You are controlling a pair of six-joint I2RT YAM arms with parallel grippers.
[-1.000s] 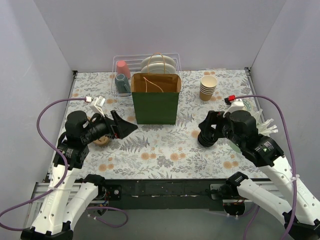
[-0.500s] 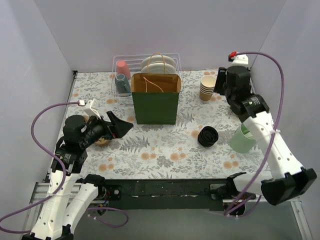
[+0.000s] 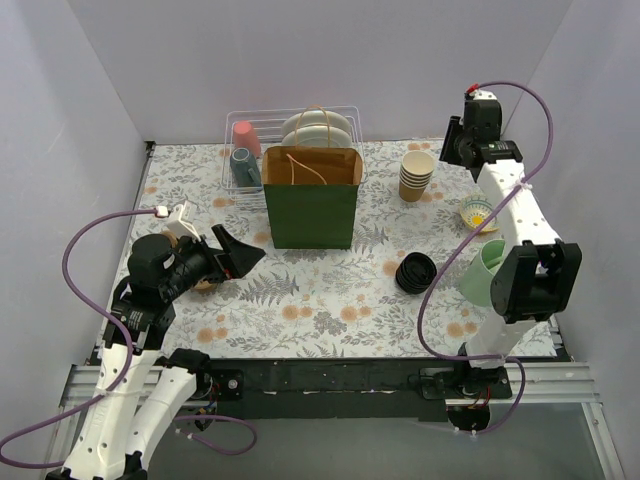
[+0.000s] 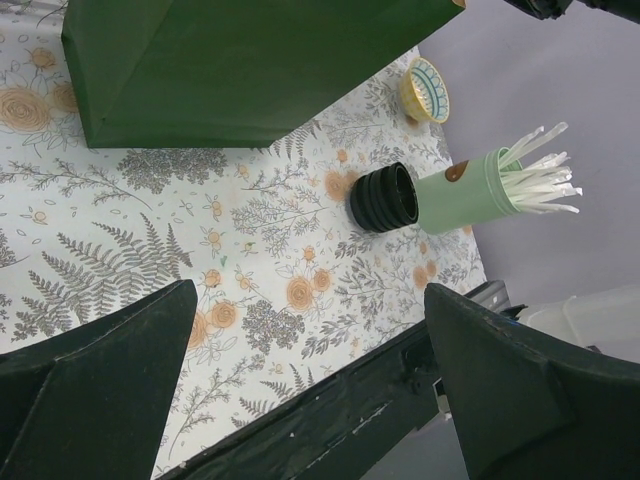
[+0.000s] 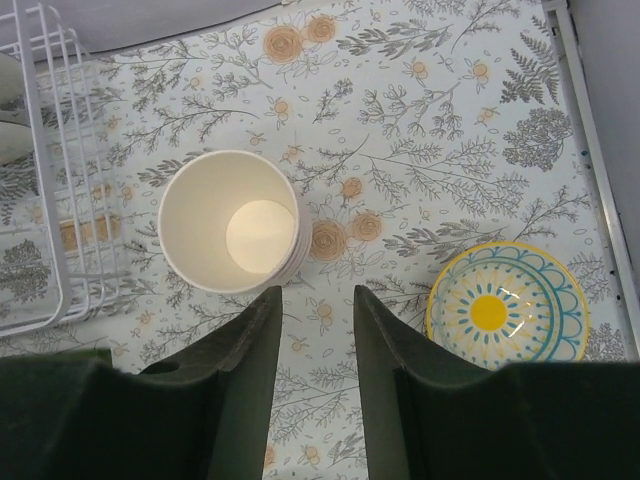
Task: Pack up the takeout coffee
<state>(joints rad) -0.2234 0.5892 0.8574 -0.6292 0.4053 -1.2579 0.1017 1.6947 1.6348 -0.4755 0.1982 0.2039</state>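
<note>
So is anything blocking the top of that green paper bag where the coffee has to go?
Nothing visible does. The green paper bag stands upright with its mouth open, only its own handles over it. The white wire rack sits behind it. I cannot make out a lidded coffee cup here.

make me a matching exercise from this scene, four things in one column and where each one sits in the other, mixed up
Things:
1. stack of black lids
2. stack of tan paper cups
3. green paper bag
4. yellow patterned bowl

Places:
A. at the far right, between the paper cups and the green cup of straws
B. in the middle of the table, right in front of the wire rack
C. far side of the table, right of the bag
D. standing upright just left of the green cup of straws

Pairs: 1-D, 2-C, 3-B, 4-A
</note>
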